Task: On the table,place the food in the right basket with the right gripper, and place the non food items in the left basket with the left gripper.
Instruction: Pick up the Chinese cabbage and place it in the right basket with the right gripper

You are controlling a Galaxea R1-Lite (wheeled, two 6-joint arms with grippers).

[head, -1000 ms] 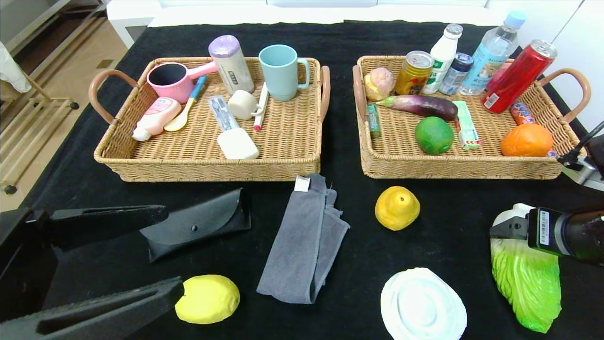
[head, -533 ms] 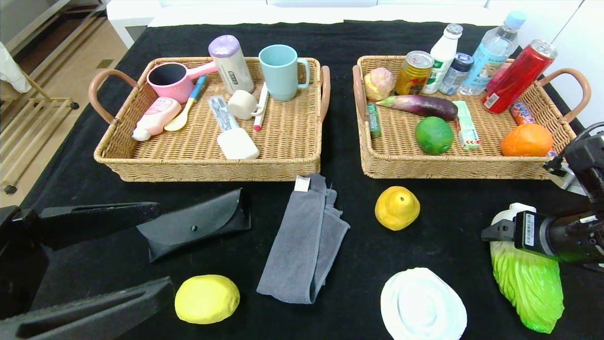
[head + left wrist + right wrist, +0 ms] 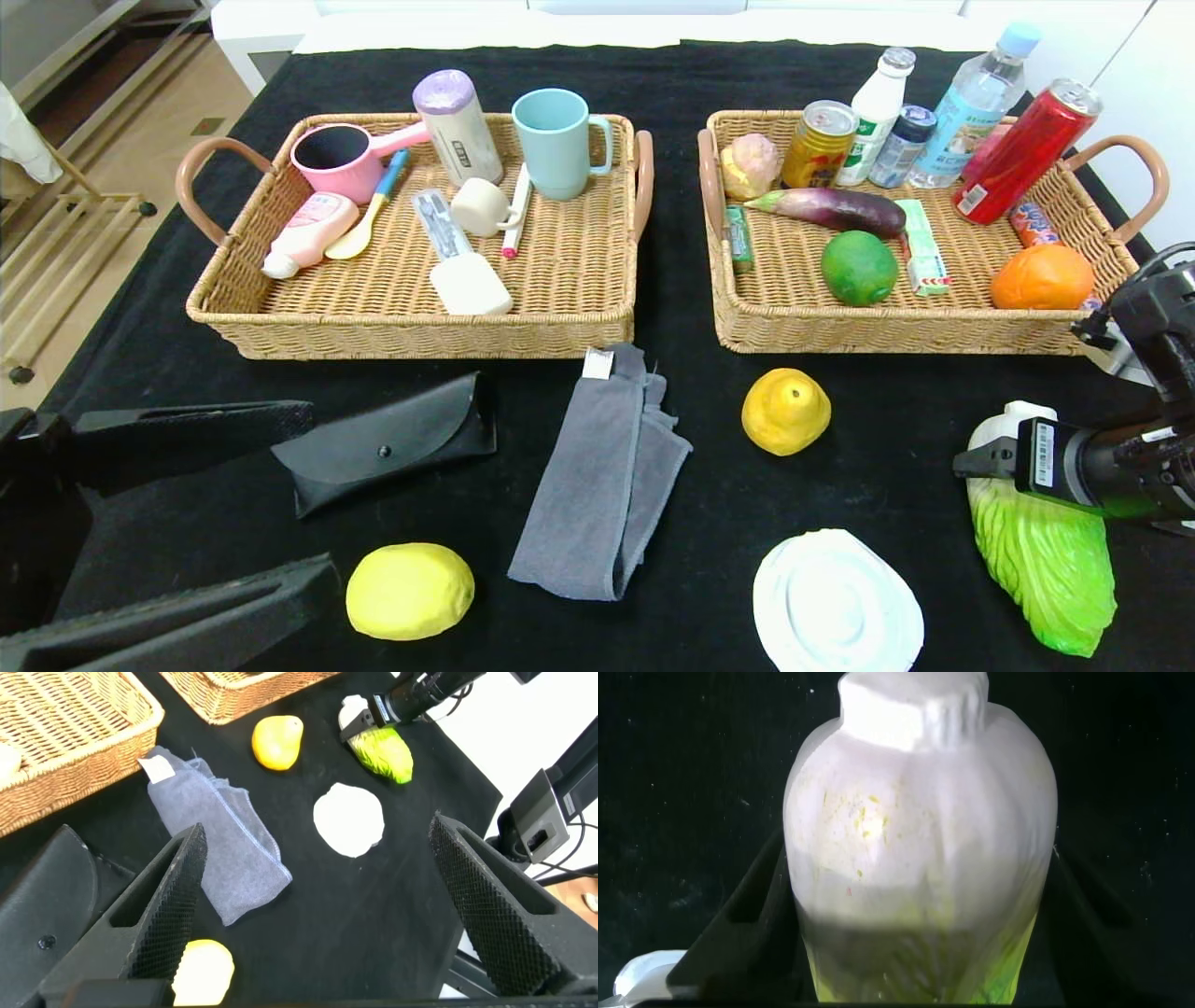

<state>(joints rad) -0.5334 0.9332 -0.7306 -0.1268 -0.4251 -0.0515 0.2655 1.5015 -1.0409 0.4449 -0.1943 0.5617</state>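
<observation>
The cabbage (image 3: 1041, 541) lies on the black table (image 3: 887, 448) at the near right, its long axis running near-to-far, with the white stem end pointing far toward the right basket (image 3: 915, 327) and the green leaf end pointing near. The right gripper (image 3: 990, 459) sits right at that stem end, reaching in from the right side, so the cabbage is directly under and between its fingers rather than off to one side. In the right wrist view the two dark fingers (image 3: 738, 929) stand either side of the pale body, straddling it across its width; they are spread wide and look close to the sides, but whether they already press on it cannot be told, so no firm grip shows yet. The judgement is that the next move is to pinch across the short axis, lift, and carry it far and slightly left into the right basket. The left gripper (image 3: 308, 495) waits at the near left, fingers wide apart and holding nothing, with the black case (image 3: 387, 453) just beside its far finger.
</observation>
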